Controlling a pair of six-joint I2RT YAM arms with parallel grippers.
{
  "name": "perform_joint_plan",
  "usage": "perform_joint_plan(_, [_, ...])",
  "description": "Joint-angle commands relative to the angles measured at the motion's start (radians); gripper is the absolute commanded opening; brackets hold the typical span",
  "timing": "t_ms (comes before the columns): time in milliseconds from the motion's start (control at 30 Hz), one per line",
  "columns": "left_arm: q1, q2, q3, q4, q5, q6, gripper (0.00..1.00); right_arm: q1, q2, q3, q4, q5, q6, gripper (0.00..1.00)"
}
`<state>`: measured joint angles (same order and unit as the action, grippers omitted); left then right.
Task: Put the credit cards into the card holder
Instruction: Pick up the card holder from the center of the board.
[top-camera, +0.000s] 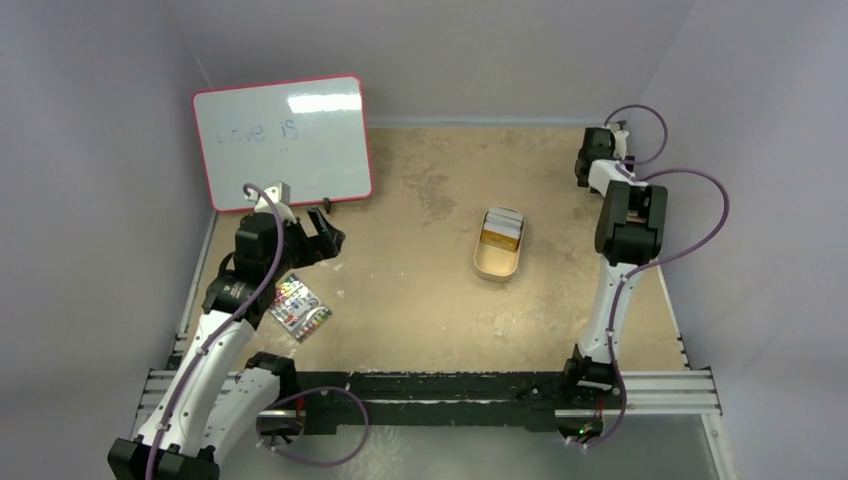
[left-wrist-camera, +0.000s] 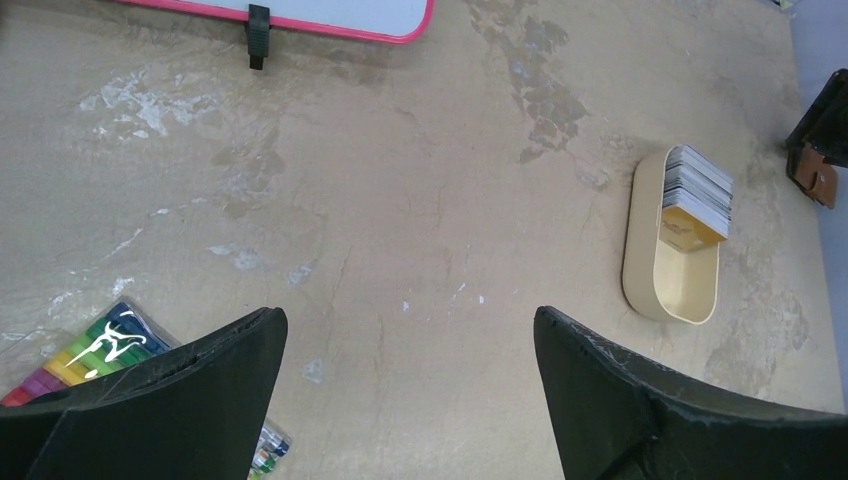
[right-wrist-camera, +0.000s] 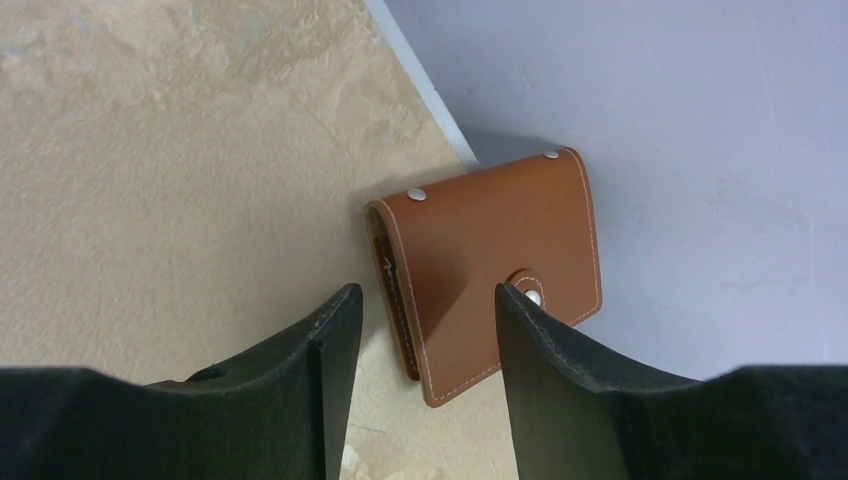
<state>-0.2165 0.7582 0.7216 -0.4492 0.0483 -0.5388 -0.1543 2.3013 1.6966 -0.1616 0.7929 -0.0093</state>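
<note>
The left claw (left-wrist-camera: 407, 318) hangs wide open above bare table (left-wrist-camera: 400, 180), holding nothing. It sits at the left side of the table, just in front of a whiteboard (top-camera: 282, 140) with a pink frame that stands at the far left. A colourful packet (top-camera: 300, 307) lies flat on the table below the left arm.

The credit cards (top-camera: 502, 228) are packed together as a stack on edge in the far end of a tan oval tin (top-camera: 497, 262). The tin lies a little right of the table's middle. From the left wrist view the stack shows pale card edges on top and a gold-coloured face toward the empty half of the tin.

The card holder (right-wrist-camera: 490, 250) is a brown leather wallet, folded shut, with small metal studs and a snap button on its face. It sits at the far right corner of the table, right against the grey wall (right-wrist-camera: 700, 120). It does not lie flat but leans on the wall. It is well apart from the tin and the cards.

The right claw (right-wrist-camera: 425, 292) is spread open over the near end of the wallet. Its right finger (right-wrist-camera: 560, 370) covers part of the snap, and its left finger (right-wrist-camera: 300, 380) stands just beside the wallet's edge with a gap showing. It grips nothing.
</note>
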Motion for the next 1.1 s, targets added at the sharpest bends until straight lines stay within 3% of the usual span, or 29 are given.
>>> perform_joint_plan(0, [0.002,0.001,0.002,0.048,0.004,0.0,0.93,-0.017,0.008,0.014,-0.022,-0.011,0.028,0.53])
perform_joint_plan(300, [0.002,0.0,0.002,0.049,0.004,0.0,0.93,-0.017,0.008,-0.006,-0.044,0.02,0.064,0.4])
perform_joint_plan(633, [0.002,-0.012,0.002,0.046,-0.006,0.0,0.93,-0.014,-0.047,-0.037,-0.028,0.012,0.061,0.0])
perform_joint_plan(1067, [0.002,-0.016,0.002,0.04,-0.016,-0.002,0.93,0.117,-0.254,-0.177,0.088,-0.203,0.005,0.0])
